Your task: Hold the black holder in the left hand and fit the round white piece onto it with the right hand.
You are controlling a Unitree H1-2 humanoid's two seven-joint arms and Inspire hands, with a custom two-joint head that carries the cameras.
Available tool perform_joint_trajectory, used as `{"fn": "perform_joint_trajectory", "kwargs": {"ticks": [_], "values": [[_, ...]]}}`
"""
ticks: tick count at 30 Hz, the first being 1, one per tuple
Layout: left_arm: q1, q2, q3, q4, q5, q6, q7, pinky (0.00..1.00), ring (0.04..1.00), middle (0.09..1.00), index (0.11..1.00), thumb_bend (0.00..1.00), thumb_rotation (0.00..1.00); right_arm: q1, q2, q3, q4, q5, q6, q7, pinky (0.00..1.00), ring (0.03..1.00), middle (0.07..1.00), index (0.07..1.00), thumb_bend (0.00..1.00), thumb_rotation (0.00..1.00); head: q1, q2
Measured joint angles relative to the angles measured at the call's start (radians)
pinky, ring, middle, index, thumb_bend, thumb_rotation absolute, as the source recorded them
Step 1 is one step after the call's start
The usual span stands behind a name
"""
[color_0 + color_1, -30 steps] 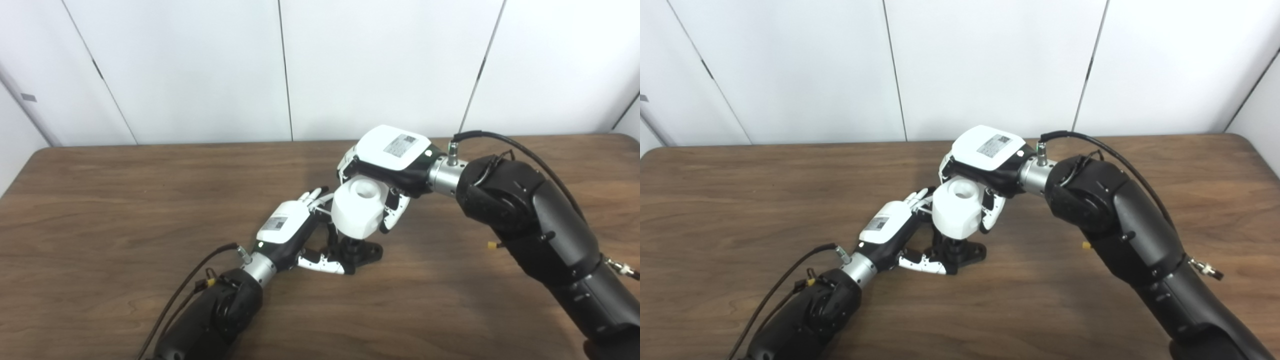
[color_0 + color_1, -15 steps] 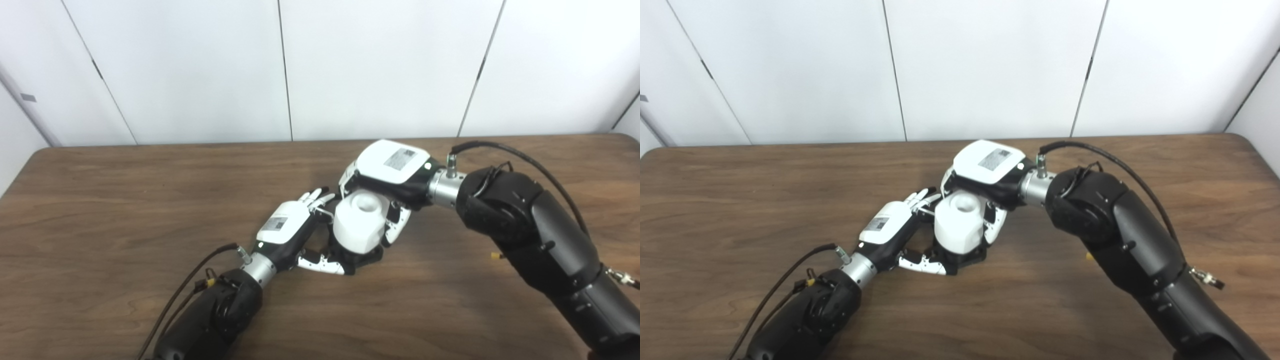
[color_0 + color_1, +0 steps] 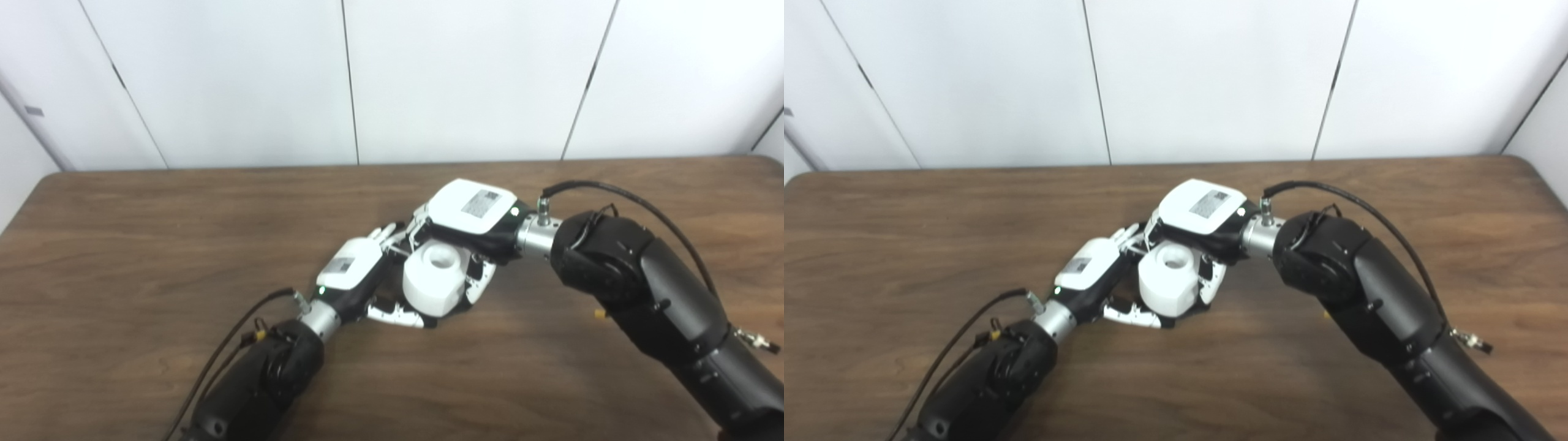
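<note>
I've pushed the round white piece [image 3: 432, 277] down over the black holder [image 3: 1193, 313] (now almost hidden), so it looks seated; right robot hand [image 3: 468, 214] grips the piece, left robot hand [image 3: 355, 278] braces the holder.

Grey printed label on the white back of the right hand [image 3: 470, 206], its print too small to read, similar small label on the back of the left hand [image 3: 346, 269], likewise unreadable, no other text seen
</note>
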Motion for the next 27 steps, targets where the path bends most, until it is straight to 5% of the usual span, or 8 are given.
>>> {"fn": "perform_joint_trajectory", "kwargs": {"ticks": [16,18,20,27], "values": [[0.002,-0.001,0.000,-0.002,0.000,0.008,0.000,0.99,1.000,0.923,0.481,0.52,0.06,0.000,0.013,0.019,0.025,-0.002,-0.001,-0.022,0.83,0.835,0.773,0.489,0.52,0.14,0.008,0.005],[0.001,-0.001,0.000,-0.002,0.000,0.008,0.000,0.99,1.000,0.922,0.481,0.52,0.06,0.001,0.013,0.018,0.019,-0.003,0.016,-0.016,0.84,0.867,0.873,0.839,0.77,0.17,0.006,0.005],[0.001,-0.001,0.000,-0.002,0.000,0.008,0.000,1.00,1.000,0.925,0.481,0.52,0.06,0.002,0.011,0.019,-0.002,-0.019,0.051,0.013,0.83,0.887,0.935,0.967,0.85,0.18,0.002,0.003],[0.001,-0.001,0.000,-0.002,0.000,0.008,0.000,1.00,1.000,0.921,0.481,0.52,0.06,0.011,0.011,0.013,-0.014,-0.028,0.081,0.017,0.83,0.888,0.941,1.000,0.87,0.16,-0.005,-0.002]]}}
